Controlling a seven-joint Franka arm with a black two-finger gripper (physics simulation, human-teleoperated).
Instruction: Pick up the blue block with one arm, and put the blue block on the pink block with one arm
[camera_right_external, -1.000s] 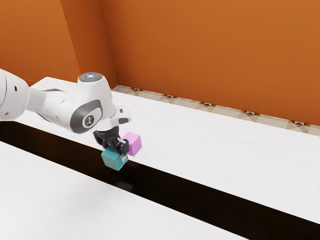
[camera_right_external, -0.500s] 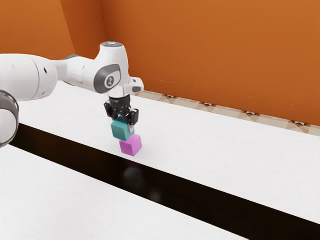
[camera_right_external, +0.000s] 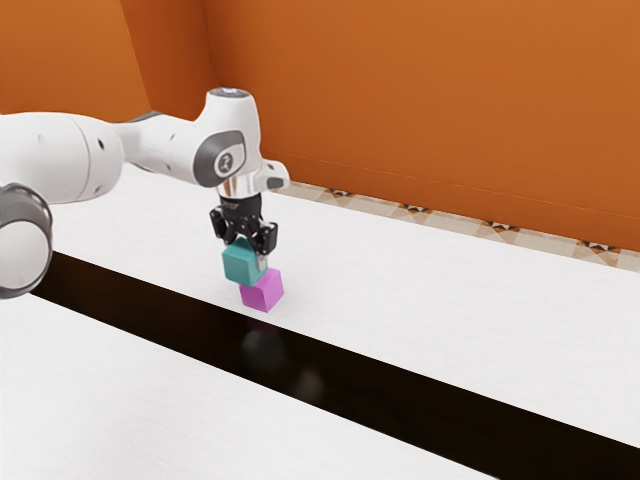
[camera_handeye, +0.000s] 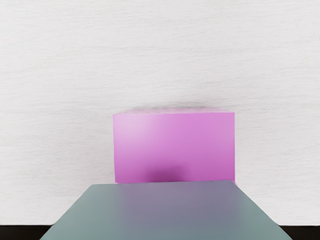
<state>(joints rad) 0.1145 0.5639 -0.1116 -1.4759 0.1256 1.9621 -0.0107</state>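
Note:
The blue block, teal in colour, hangs in my gripper, which is shut on its upper part. It is right over the pink block, offset a little toward the exterior view's left, with its lower edge at the pink block's top. I cannot tell whether the two touch. In the wrist view the blue block lies blurred under my hand, and the pink block shows just past it on the white table.
The white table stretches toward the exterior view's right. A black gap runs across it just in front of the blocks. An orange wall stands behind the table.
My gripper lifted the blue block from beside the black gap, carried it over the pink block, then lowered it slightly toward the pink block's top.

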